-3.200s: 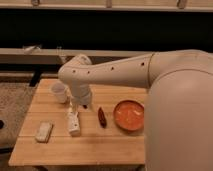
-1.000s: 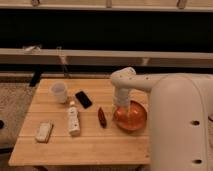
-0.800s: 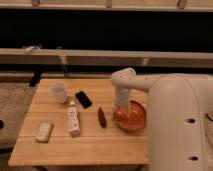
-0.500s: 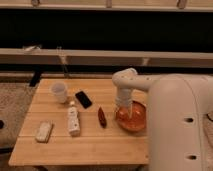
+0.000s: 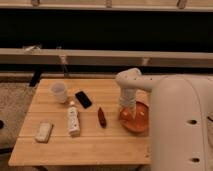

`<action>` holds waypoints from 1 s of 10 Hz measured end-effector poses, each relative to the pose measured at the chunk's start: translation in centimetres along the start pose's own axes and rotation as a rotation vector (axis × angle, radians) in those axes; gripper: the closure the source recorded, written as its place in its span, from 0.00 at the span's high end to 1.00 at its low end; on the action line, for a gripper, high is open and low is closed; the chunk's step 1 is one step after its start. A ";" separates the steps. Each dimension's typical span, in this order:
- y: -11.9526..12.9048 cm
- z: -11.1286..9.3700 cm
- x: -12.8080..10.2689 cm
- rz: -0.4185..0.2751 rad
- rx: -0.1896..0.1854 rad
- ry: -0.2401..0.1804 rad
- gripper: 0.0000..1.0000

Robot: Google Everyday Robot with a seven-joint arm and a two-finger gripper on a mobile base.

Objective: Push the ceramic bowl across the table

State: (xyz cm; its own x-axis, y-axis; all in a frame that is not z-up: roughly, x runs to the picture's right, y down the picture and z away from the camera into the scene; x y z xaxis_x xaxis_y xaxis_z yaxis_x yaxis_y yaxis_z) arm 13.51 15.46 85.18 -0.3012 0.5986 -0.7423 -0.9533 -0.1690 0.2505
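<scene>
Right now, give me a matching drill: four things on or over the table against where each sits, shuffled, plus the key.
Things:
1 ceramic bowl
2 white cup
3 black phone
4 gripper

Places:
A far left part of the table
B at the bowl's left side, arm coming down from above
C right part of the table
D just right of the cup

Pairs: 1-C, 2-A, 3-D, 4-B

Having swung over from the left side of the light wooden slatted table (image 5: pixel 100 142), the gripper (image 5: pixel 125 112) is now standing at the left rim of the wide orange-red ceramic bowl (image 5: pixel 141 123), nudging it slightly toward the right edge.
</scene>
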 end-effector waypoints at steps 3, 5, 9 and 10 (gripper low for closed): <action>-2.0 -0.1 -0.2 0.042 0.005 -0.002 0.65; -3.5 -0.1 -0.3 0.073 0.008 -0.002 0.65; -5.3 -0.5 -0.6 0.123 0.005 -0.012 0.65; -5.5 -0.6 -0.6 0.127 0.003 -0.014 0.65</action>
State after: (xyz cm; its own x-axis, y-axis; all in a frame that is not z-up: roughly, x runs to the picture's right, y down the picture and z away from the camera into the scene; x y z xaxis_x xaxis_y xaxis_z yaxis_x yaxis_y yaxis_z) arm 18.89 15.56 83.90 -0.4190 0.5832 -0.6959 -0.9074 -0.2420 0.3436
